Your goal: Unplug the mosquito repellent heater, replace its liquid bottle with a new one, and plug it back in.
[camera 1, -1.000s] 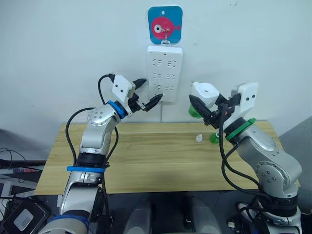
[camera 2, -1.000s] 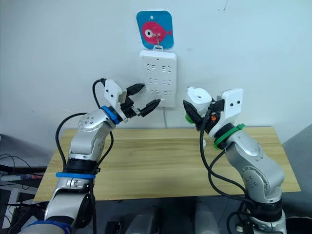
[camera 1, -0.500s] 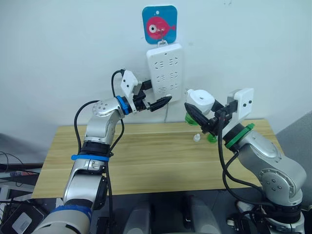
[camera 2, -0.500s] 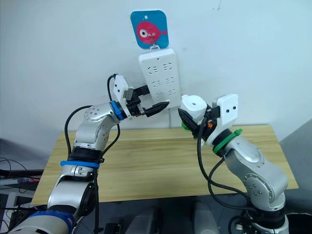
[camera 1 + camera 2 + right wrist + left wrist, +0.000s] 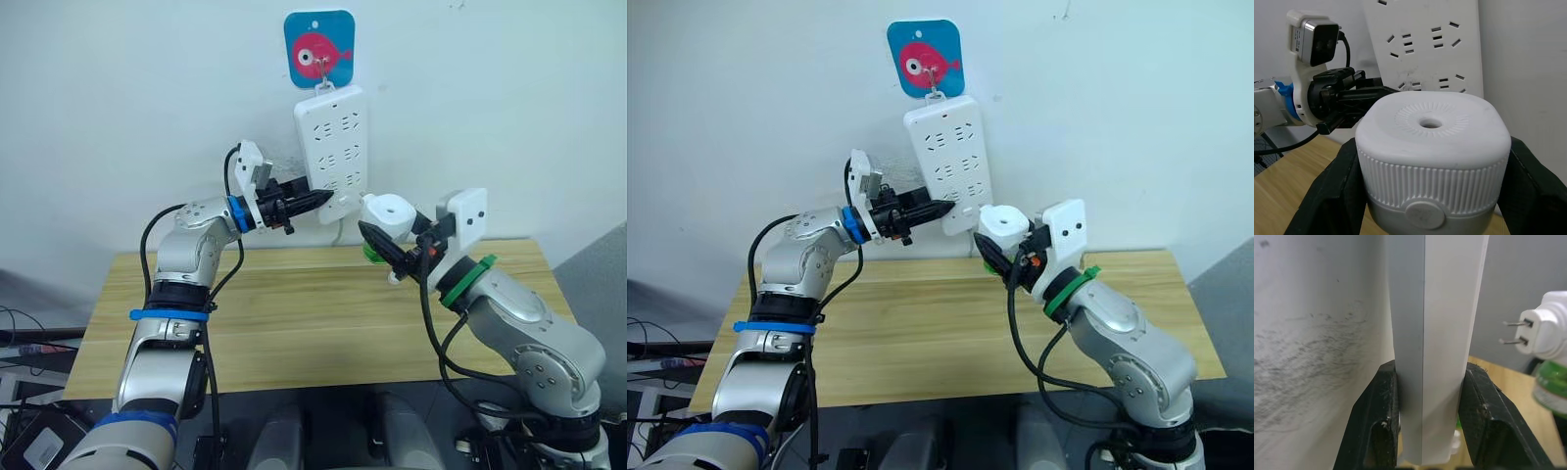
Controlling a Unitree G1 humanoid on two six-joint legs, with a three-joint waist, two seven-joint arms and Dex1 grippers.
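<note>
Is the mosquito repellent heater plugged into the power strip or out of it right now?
Out. The heater is held in the right gripper, its two bare prongs pointing at the power strip, which the left gripper clamps.

We identify a robot test room: bare white wall, plain wooden bench, loose cables and equipment on the floor beside the bench's left edge.

The two head views looked forward and down from behind both arms at the wall, sharing the strip and table. The left wrist view sat very close, edge-on to the strip. The right wrist view faced the strip's sockets over the heater, catching the left gripper.
</note>
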